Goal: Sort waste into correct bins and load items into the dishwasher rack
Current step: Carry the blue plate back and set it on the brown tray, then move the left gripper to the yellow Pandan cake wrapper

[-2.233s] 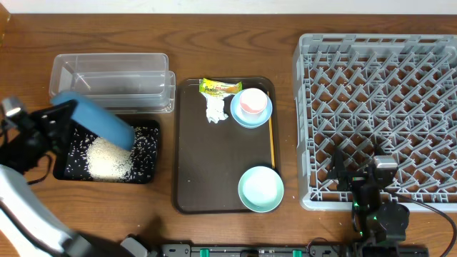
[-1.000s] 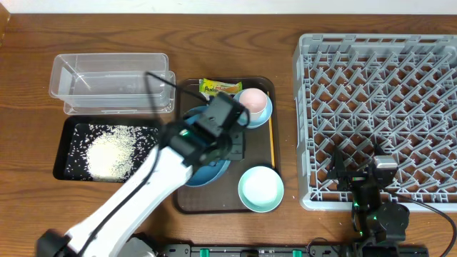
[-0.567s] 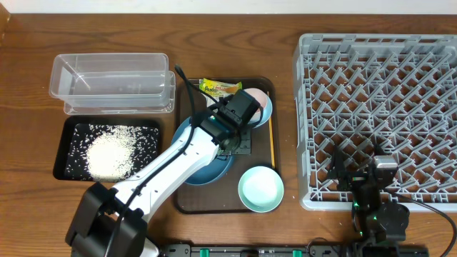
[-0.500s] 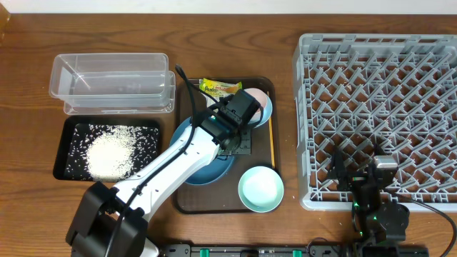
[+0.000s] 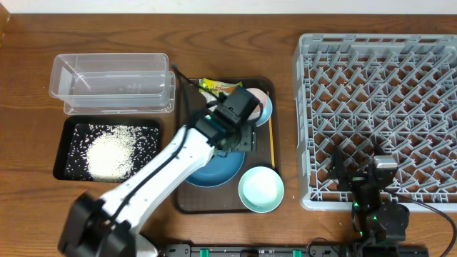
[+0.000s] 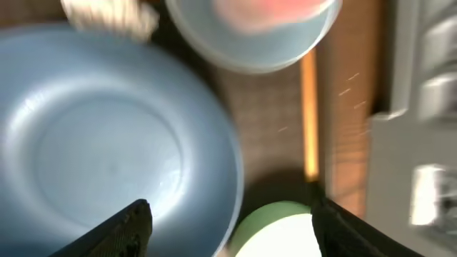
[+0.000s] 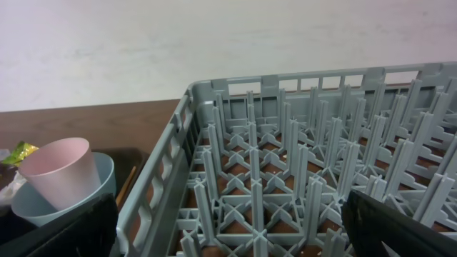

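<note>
The plate (image 5: 214, 170), held tilted over the black tray (image 5: 61, 171) two seconds ago, now lies flat on the brown tray (image 5: 261, 146), just beside the bowl (image 5: 260, 189) and slightly further right than half a second ago. The left gripper (image 5: 239, 135) has swung in from the table's far left edge to hang above the plate's right rim, its fingers spread with nothing between them. The rice heap (image 5: 111, 153), partly covered by the plate before, is now in full view
</note>
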Motion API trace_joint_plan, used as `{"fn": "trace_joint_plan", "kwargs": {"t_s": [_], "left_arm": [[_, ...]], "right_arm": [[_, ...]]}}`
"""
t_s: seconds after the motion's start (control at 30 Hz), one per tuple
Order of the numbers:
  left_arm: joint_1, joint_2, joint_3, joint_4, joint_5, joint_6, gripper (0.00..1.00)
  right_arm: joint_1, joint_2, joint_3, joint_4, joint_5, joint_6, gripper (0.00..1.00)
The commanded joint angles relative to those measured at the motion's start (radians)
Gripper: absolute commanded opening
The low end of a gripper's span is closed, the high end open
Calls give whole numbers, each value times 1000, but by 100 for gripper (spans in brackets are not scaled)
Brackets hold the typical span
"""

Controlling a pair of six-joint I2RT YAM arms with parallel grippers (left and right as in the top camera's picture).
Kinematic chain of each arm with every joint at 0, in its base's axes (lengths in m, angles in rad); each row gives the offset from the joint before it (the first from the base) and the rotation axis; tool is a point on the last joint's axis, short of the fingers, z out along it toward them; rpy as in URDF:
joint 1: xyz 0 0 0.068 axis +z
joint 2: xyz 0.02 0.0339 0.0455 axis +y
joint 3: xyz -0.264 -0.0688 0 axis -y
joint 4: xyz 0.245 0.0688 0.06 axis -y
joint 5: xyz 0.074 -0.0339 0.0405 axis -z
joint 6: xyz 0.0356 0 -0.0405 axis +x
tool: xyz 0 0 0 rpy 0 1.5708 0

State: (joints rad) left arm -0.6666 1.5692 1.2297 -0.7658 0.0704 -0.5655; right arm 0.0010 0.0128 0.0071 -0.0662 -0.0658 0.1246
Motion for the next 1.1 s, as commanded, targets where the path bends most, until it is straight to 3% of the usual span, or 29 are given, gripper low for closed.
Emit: {"fn": "trace_joint_plan", "kwargs": {"t_s": [0.0,0.27,0.4,0.47,0.57,0.8,0.9,1.07], "left_arm": [[27,-96,47,27,-57,22,74],[130,-236,47,225,-261,22,77],[180,-241,47,321,-237,24,81],[198,-222,52,354,-120,100,85],[230,-148,134,283,32,154,86],[299,170,576,-80,33,237,88],[316,256,631,-56,27,221,89],[325,368,631,-24,-7,53,93]], "right_arm": [[-6,-3,-2,-4,6,-9,99],[-6,-3,-2,-4,6,-9,99],[-6,-3,-2,-4,6,-9,99],[-6,-3,-2,-4,6,-9,99],[-6,-3,-2,-4,6,-9,99],[-6,-3,-2,-4,6,-9,99],[-6,-3,-2,-4,6,-9,99],[-6,-3,-2,-4,6,-9,99]]}}
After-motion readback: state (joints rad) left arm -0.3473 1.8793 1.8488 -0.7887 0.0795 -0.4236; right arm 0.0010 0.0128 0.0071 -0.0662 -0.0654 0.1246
